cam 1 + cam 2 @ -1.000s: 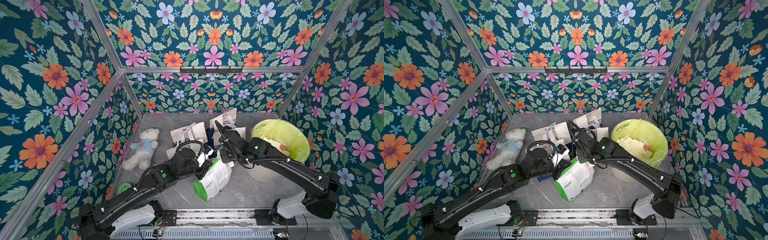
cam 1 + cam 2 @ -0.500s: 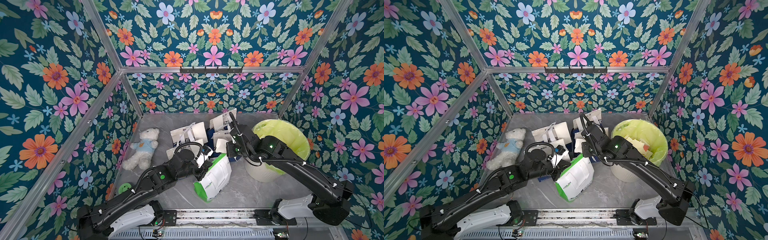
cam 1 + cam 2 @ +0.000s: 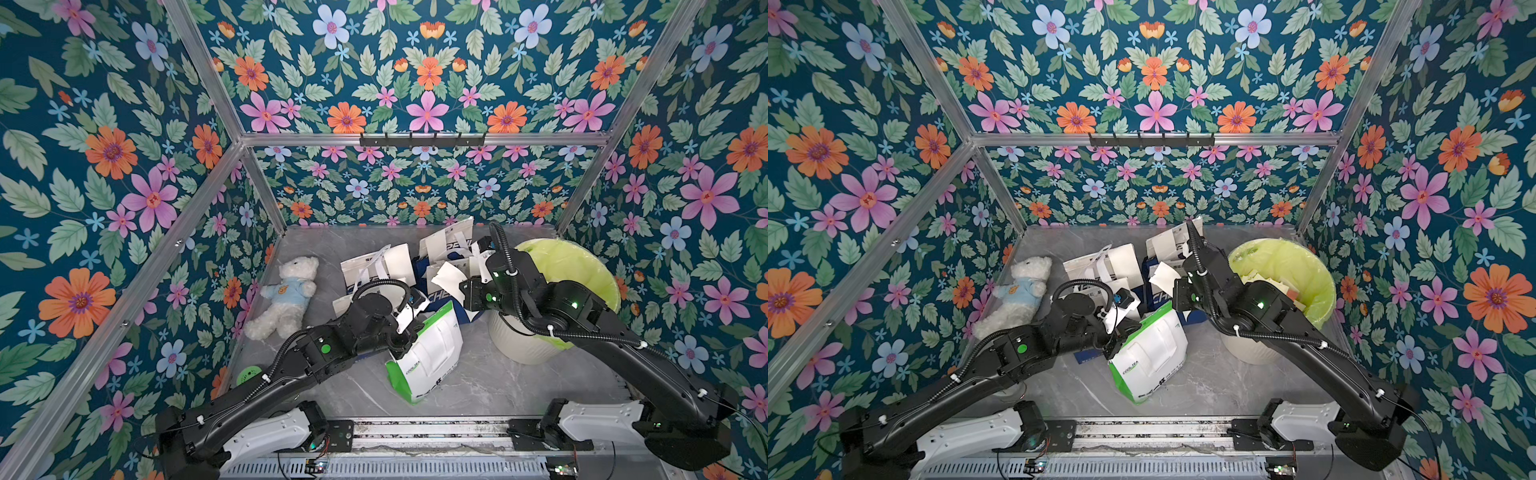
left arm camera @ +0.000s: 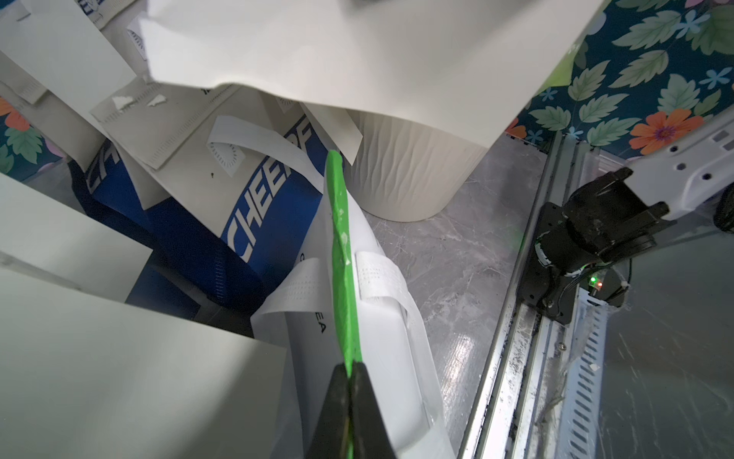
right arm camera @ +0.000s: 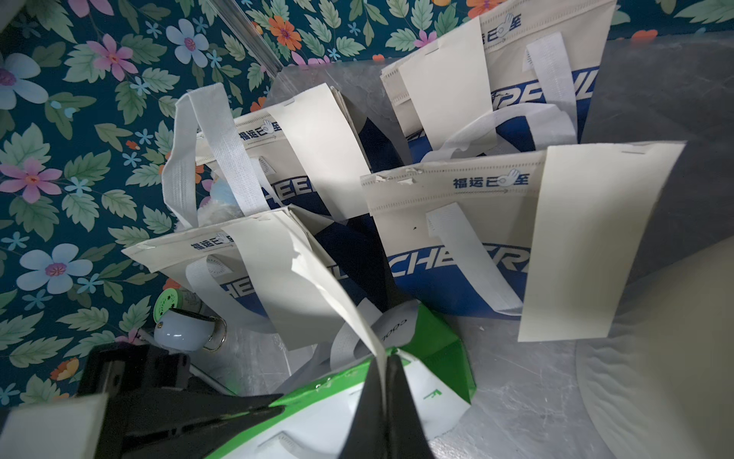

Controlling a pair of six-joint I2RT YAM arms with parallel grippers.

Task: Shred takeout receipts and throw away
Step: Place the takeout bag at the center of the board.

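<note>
My left gripper [image 4: 349, 367] is shut on the green top rim [image 4: 341, 258] of the white-and-green bag [image 3: 428, 353], which leans on the table near the front. My right gripper [image 5: 385, 361] is shut on a white takeout receipt [image 5: 317, 274], held just above that bag; the same sheet shows in both top views [image 3: 446, 276] [image 3: 1165, 276] beside my right gripper [image 3: 459, 286]. More receipts [image 5: 595, 238] [image 5: 329, 151] [image 5: 449, 79] hang from the tops of the white-and-blue bags [image 3: 374, 270] behind.
A white ribbed bin with a yellow-green liner [image 3: 569, 266] stands at the right, partly under my right arm, with paper pieces inside. A white teddy bear [image 3: 286, 295] lies at the left. A small green-lidded item [image 3: 248, 374] sits by the left wall.
My right arm has moved up with the receipt in its jaws. The left gripper has kept its hold on the bag's rim.
</note>
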